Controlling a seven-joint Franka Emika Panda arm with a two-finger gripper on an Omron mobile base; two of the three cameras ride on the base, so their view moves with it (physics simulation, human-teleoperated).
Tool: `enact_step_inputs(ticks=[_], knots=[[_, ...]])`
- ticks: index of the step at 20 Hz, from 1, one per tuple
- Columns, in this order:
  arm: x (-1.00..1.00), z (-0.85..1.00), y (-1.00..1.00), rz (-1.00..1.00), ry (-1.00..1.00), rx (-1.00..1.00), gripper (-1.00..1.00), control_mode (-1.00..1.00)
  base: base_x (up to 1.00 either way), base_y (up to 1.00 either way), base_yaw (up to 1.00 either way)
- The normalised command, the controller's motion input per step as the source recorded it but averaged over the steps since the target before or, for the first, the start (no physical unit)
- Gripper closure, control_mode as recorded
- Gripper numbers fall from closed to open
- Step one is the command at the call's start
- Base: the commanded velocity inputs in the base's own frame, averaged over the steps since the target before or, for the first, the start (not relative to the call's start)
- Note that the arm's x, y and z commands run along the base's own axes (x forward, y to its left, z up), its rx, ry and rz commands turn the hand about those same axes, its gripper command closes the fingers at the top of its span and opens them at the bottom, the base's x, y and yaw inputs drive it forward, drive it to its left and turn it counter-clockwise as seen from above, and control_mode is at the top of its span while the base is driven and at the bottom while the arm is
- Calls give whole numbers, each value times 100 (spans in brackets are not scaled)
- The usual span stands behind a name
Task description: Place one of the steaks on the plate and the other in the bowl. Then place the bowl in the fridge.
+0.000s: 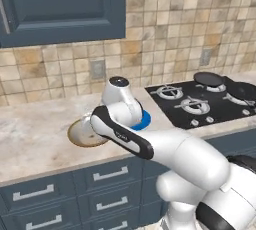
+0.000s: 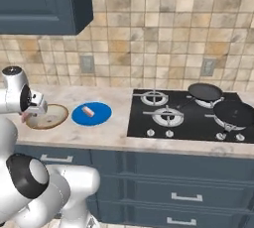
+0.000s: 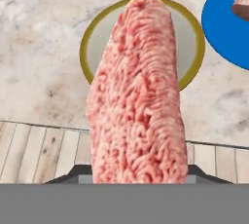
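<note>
One steak (image 3: 138, 96), pinkish-red with a pale mottled grain, hung lengthwise in the hand's grip, directly over the bowl (image 3: 92, 43). The bowl, tan-rimmed and pale inside, sat below the hand on the counter. Just beside it lay the blue plate (image 2: 99, 117), carrying the other steak (image 2: 88, 111).

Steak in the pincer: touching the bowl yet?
Apart. In the hand view the held steak hangs in front of the camera with the bowl lying smaller, far beneath on the counter. The other steak lies on the plate.
</note>
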Motion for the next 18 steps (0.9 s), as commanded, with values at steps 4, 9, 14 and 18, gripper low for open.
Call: enact_step_inputs(ticks=[4, 9, 14, 18], knots=[[0, 0, 0, 0, 0, 0, 100, 100, 84, 7, -3], [0, 0, 0, 0, 0, 0, 100, 100, 100, -30, 2], [23, -18, 0, 4, 0, 0, 100, -100, 44, 0, 5], [14, -68, 0, 10, 0, -4, 100, -100, 0, 0, 0]])
